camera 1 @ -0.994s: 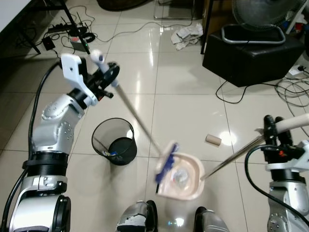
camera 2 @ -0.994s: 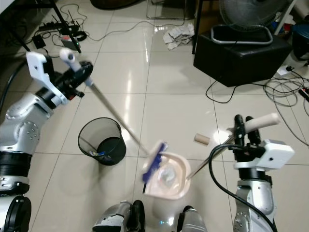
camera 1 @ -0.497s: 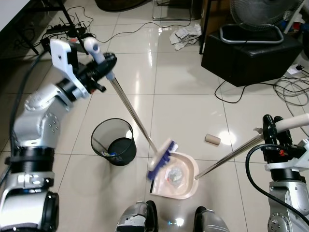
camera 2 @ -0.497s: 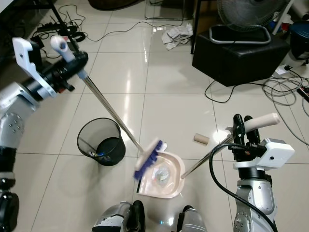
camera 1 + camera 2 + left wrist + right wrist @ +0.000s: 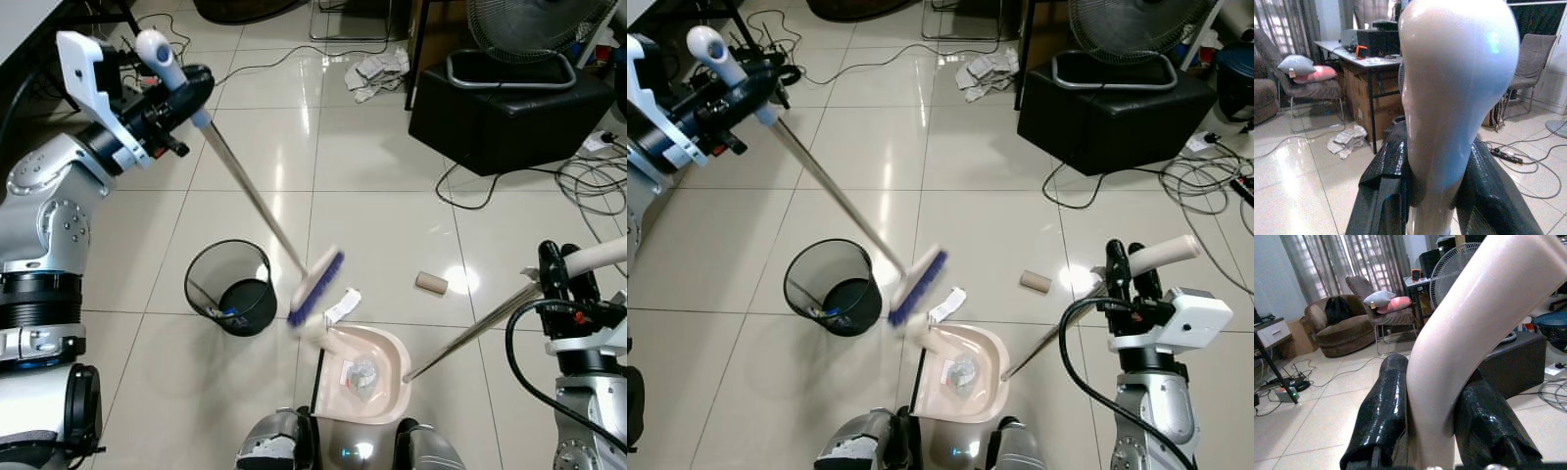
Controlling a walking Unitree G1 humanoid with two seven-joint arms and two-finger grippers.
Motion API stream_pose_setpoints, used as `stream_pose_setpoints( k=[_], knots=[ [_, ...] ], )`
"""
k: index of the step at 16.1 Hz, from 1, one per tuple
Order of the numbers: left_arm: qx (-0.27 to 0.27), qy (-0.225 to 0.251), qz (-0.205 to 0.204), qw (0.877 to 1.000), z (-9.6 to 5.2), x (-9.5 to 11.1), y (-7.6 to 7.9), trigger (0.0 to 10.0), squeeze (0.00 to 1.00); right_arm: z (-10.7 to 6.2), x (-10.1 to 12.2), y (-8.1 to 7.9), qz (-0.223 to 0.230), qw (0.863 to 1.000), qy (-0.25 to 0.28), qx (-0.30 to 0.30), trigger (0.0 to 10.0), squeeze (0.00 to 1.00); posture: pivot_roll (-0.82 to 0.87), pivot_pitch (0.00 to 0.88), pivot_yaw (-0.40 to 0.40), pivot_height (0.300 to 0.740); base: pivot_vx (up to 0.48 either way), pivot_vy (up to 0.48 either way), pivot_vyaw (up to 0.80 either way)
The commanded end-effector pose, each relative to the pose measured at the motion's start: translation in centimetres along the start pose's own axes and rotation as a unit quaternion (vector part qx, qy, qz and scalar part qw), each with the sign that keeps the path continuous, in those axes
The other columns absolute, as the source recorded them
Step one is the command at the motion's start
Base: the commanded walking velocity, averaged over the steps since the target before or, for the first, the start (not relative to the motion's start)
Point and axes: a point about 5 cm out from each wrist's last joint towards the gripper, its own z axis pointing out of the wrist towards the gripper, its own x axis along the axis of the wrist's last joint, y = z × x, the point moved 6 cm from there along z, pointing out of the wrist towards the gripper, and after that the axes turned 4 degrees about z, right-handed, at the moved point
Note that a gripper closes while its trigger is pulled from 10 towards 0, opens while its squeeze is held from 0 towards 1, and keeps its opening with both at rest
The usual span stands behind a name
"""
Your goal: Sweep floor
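Observation:
My left gripper (image 5: 181,90) is shut on the white handle of a broom (image 5: 245,196), whose silver pole slants down to a blue-bristled head (image 5: 315,285) lifted just above the floor. A scrap of paper (image 5: 342,305) lies right beside the bristles. My right gripper (image 5: 1129,276) is shut on the cream handle of a long-handled dustpan (image 5: 369,362), which rests on the tiles in front of my feet with a crumpled wad (image 5: 361,373) inside it. In the wrist views each handle (image 5: 1454,98) (image 5: 1469,338) sits tight between two black fingers.
A black mesh bin (image 5: 231,288) stands left of the dustpan. A cardboard roll (image 5: 431,283) lies to the right. A black box (image 5: 509,103) with a fan on it, crumpled paper (image 5: 380,70) and loose cables (image 5: 588,181) sit farther back. A power strip (image 5: 127,49) lies at the far left.
My left arm swung the broom handle up and to the left, lifting the brush head out of the dustpan toward the bin. The dustpan slid nearer my feet and a paper scrap now shows.

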Motion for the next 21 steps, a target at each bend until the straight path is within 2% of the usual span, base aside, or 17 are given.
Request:
stream_pose_setpoints(
  k=[1, 3, 6, 8, 9, 10, 11, 12, 15, 16, 19, 21],
  knots=[
    [0.014, -0.005, 0.009, 1.0, -0.8, -0.8, -0.4, 10.0, 0.0, 0.3, 1.9, 0.1, 0.005, 1.0, 0.031, 0.006, 10.0, 0.0, 0.06, 0.147, 0.147, 0.74, 0.0, 0.0, 0.0],
    [0.02, -0.017, 0.008, 1.0, -1.0, -2.2, -0.1, 10.0, 0.0, 0.2, 2.1, 0.3, 0.007, 0.999, 0.032, 0.005, 10.0, 0.0, 0.06, 0.146, 0.147, 0.74, 0.0, 0.0, 0.0],
    [0.056, -0.065, 0.035, 0.996, -2.1, -7.1, 0.6, 10.0, 0.0, -0.3, 2.5, 0.2, 0.016, 0.999, 0.028, 0.016, 10.0, 0.0, 0.05, 0.143, 0.15, 0.74, 0.0, 0.0, 0.0],
    [0.083, -0.076, 0.041, 0.993, -2.4, -8.3, 0.4, 10.0, 0.0, -0.4, 2.7, -0.1, 0.021, 0.999, 0.027, 0.025, 10.0, 0.0, 0.04, 0.142, 0.151, 0.74, 0.0, 0.0, 0.0],
    [0.108, -0.089, 0.044, 0.989, -3.1, -9.8, 0.4, 10.0, 0.0, -0.5, 3.4, -0.3, 0.025, 0.999, 0.033, 0.028, 10.0, 0.0, 0.02, 0.137, 0.154, 0.74, 0.0, 0.0, 0.0],
    [0.119, -0.094, 0.044, 0.987, -3.5, -10.5, 0.4, 10.0, 0.0, -0.4, 3.7, -0.4, 0.028, 0.999, 0.037, 0.028, 10.0, 0.0, 0.02, 0.134, 0.154, 0.74, 0.0, 0.0, 0.0],
    [0.142, -0.105, 0.042, 0.983, -4.5, -12.1, 0.7, 10.0, 0.0, -0.1, 5.0, -0.5, 0.038, 0.998, 0.053, 0.025, 10.0, 0.0, 0.01, 0.129, 0.151, 0.74, 0.0, 0.0, 0.0],
    [0.154, -0.109, 0.039, 0.981, -5.0, -12.8, 0.7, 10.0, 0.0, 0.1, 5.5, -0.5, 0.04, 0.997, 0.06, 0.021, 10.0, 0.0, 0.01, 0.126, 0.146, 0.74, 0.0, 0.0, 0.0],
    [0.183, -0.12, 0.024, 0.975, -7.4, -14.7, 1.9, 10.0, 0.0, 2.4, 8.9, -0.9, 0.077, 0.992, 0.101, 0.015, 10.0, 0.0, -0.01, 0.105, 0.134, 0.74, 0.0, 0.0, 0.0],
    [0.192, -0.123, 0.021, 0.973, -8.2, -15.0, 2.3, 10.0, 0.0, 3.4, 9.1, -1.3, 0.093, 0.991, 0.09, 0.024, 10.0, 0.0, -0.01, 0.092, 0.125, 0.74, 0.0, 0.0, 0.0],
    [0.219, -0.132, 0.026, 0.966, -10.0, -15.4, 3.0, 10.0, 0.0, 5.8, 10.7, -2.9, 0.08, 0.991, 0.085, 0.059, 10.0, 0.0, -0.01, 0.078, 0.105, 0.74, 0.0, 0.0, 0.0],
    [0.225, -0.125, 0.021, 0.966, -10.0, -15.0, 4.0, 10.0, 0.0, 6.8, 11.9, -3.4, 0.085, 0.99, 0.092, 0.072, 10.0, 0.0, 0.0, 0.072, 0.078, 0.74, 0.0, 0.0, 0.0]
  ],
)
